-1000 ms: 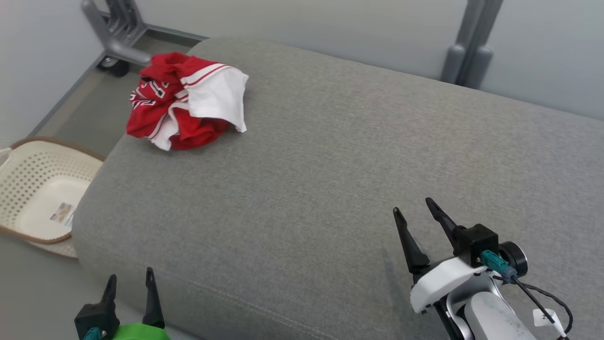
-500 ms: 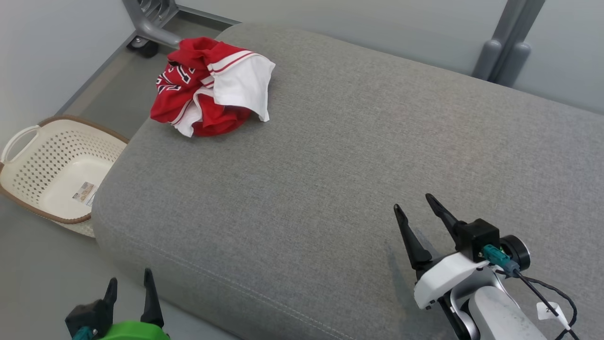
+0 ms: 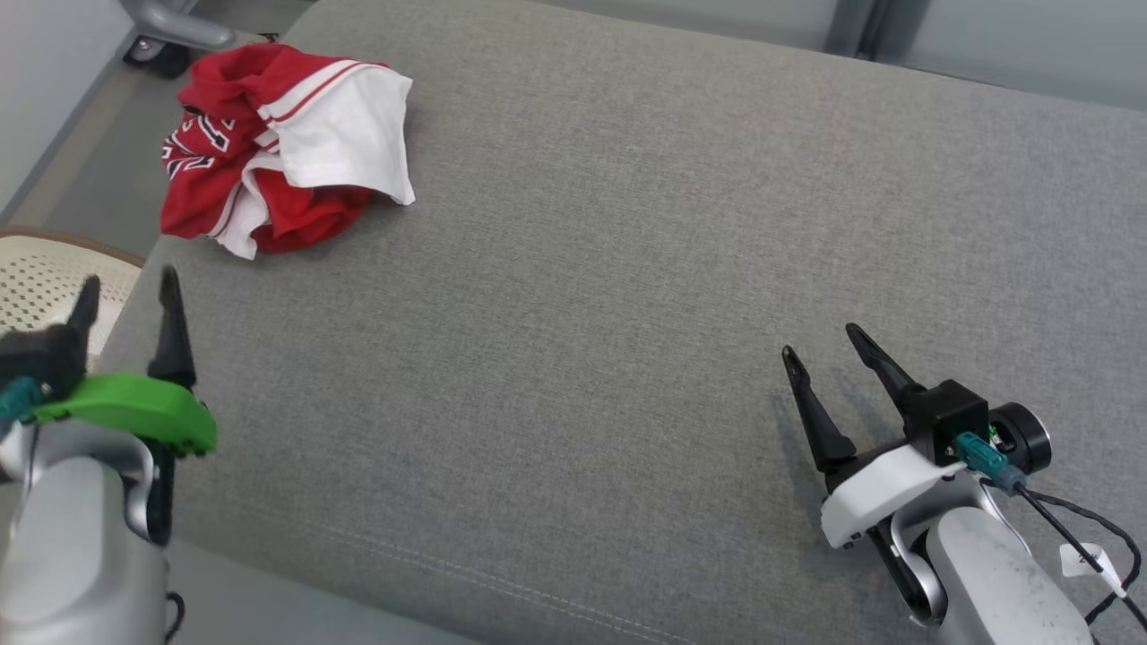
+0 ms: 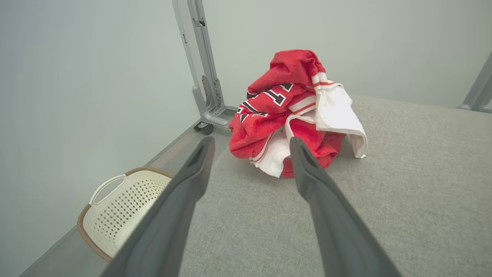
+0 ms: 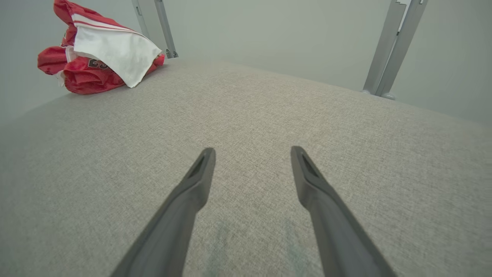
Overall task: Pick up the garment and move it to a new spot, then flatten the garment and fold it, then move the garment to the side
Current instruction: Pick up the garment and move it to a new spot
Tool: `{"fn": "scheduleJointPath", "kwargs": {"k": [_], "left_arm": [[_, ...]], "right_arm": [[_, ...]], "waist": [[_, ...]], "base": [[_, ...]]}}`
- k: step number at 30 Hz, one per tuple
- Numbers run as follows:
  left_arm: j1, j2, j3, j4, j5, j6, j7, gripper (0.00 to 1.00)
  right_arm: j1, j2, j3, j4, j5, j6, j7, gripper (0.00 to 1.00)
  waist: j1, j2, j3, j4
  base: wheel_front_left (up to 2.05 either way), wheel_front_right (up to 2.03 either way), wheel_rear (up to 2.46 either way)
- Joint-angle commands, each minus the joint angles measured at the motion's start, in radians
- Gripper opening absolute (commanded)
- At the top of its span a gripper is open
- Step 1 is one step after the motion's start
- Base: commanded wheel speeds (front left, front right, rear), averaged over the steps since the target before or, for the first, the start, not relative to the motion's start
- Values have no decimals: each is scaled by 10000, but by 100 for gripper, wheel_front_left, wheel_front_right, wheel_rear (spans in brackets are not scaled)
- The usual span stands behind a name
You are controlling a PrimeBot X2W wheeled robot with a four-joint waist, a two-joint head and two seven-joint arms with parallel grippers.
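On the far left corner of the grey bench [image 3: 582, 313], seen from the head, the garment [image 3: 278, 152] lies crumpled, slightly longer left to right, its white panel facing right and its lettering folded past reading. Along the left wrist view, the left tool [image 4: 250, 140] is spread wide and empty, aimed at the heap but short of it. Along the right wrist view, the right tool [image 5: 251, 150] is equally wide and empty, low over bare fabric, well apart from the garment.

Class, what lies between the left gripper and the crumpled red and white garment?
A bare stretch of grey cushion, nothing else, between the open left gripper and the garment; the head view shows it.
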Motion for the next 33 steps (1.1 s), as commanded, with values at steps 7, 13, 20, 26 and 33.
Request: {"fn": "scheduleJointPath", "kwargs": {"k": [7, 13, 20, 26, 33], "left_arm": [[-2579, 1578, -1243, 1043, -1576, -36, 653, 100], [-3735, 2540, -2015, 1257, -2716, -39, 1330, 100], [-4563, 3281, -2343, 2203, -3574, -40, 2232, 100], [-5071, 3150, -2145, 3543, -3968, 270, 2789, 100], [-5120, 2936, -2059, 4567, -4139, 459, 2790, 38]], "right_arm": [[-514, -186, -42, -333, -155, -4, -31, 100], [-510, -277, -295, -427, -254, -4, -31, 100], [-615, -233, -559, -551, -267, -4, -29, 100], [-749, -253, -572, -692, -245, -5, -29, 100], [-844, -192, -507, -586, -225, -5, -27, 100]], "waist": [[0, 0, 1226, -1337], [0, 0, 1731, -1834], [0, 0, 2230, -2370], [0, 0, 2580, -2619], [0, 0, 2614, -2764]], "base": [[0, 0, 0], [0, 0, 0], [0, 0, 0], [0, 0, 0], [0, 0, 0]]}}
